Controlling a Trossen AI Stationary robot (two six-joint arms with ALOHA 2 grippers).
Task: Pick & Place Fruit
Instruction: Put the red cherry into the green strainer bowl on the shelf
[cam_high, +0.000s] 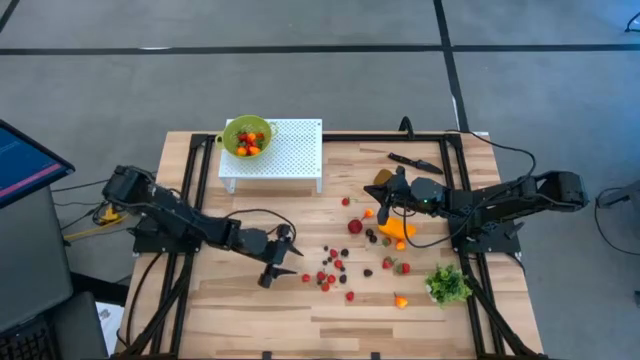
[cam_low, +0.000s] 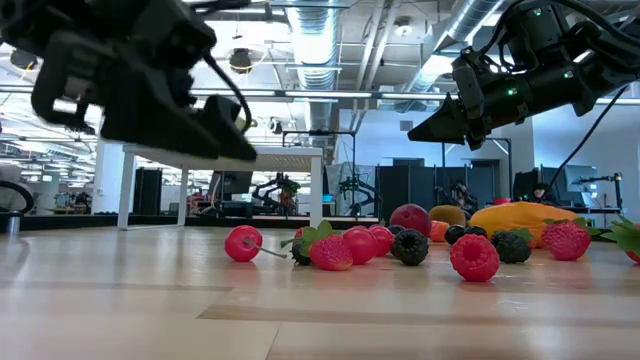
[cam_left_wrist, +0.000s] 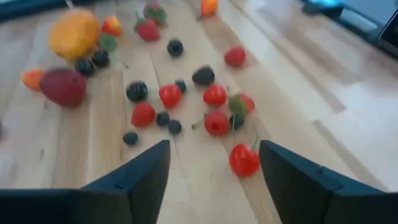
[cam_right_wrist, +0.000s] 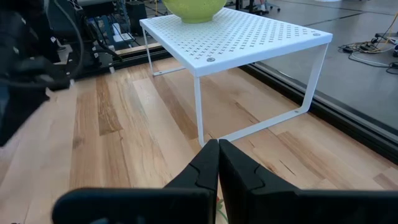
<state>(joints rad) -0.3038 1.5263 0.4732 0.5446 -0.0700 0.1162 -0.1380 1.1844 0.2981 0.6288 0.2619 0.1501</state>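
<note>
Fruit (cam_high: 335, 268) is scattered on the surface near the green bunch (cam_high: 448, 284); light and slippery, each berry is best pinched across its middle. Left gripper (cam_left_wrist: 211, 171) jaws are spread; right gripper (cam_right_wrist: 217, 163) jaws pressed together.

No text, label, brand, number or sign can be read in any view, whether on the table, the arms or the room behind.

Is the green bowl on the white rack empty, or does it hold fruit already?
Not empty. The green bowl on the white rack holds a few red and orange pieces, seen from above.
</note>
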